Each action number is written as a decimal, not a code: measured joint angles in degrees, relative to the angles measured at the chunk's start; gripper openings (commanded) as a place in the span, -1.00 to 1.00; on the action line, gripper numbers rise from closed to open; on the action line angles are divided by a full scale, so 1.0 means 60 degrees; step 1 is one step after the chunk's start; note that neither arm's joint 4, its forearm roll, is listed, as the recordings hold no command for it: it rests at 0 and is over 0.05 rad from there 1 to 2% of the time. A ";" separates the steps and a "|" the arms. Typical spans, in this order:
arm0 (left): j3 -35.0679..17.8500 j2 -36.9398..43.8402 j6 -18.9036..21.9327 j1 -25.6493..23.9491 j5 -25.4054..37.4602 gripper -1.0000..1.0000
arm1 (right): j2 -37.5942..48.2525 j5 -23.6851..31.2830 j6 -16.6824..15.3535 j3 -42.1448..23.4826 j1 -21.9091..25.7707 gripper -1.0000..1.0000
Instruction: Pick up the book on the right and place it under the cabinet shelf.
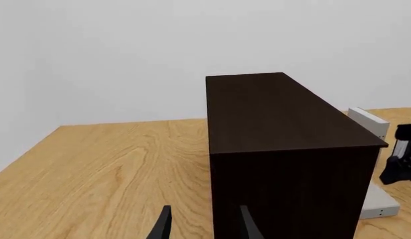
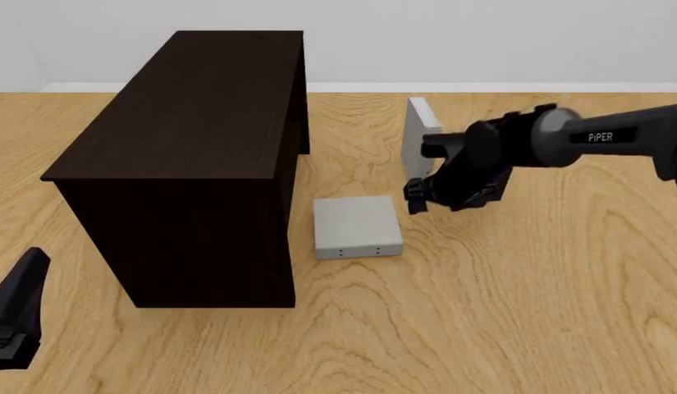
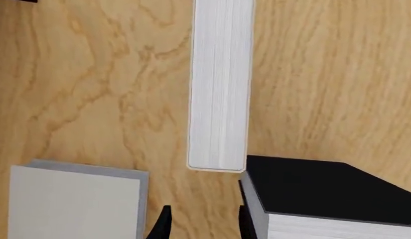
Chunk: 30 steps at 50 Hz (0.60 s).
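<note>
Left wrist view: the jaws of the left gripper (image 1: 202,225) gape with nothing between them, facing the dark cabinet (image 1: 285,114), and the book (image 1: 366,118) stands on edge beyond its far corner. Front view: the right gripper (image 2: 416,198) hovers just beside that book, while a flat grey book (image 2: 358,223) lies on the counter (image 2: 535,320) near the cabinet's foot. Right wrist view: jaws parted and empty, a black book (image 3: 318,186) close by.

1. Your table (image 2: 514,328) is light wood with visible grain.
2. On it — the dark cabinet shelf (image 2: 196,156) at left.
3. Just beside it lies a flat grey book (image 2: 358,227) — another book (image 2: 417,139) stands upright behind.
</note>
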 measured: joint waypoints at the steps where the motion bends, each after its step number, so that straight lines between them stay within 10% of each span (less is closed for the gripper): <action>1: 0.0002 0.0000 0.0001 0.0000 -0.0003 1.00 | 0.0021 -0.0011 0.0005 0.0001 0.0009 1.00; 30: 0.0003 -0.0001 0.0004 0.0007 0.0006 1.00 | 0.0419 -0.0143 0.0453 -0.0120 0.0367 1.00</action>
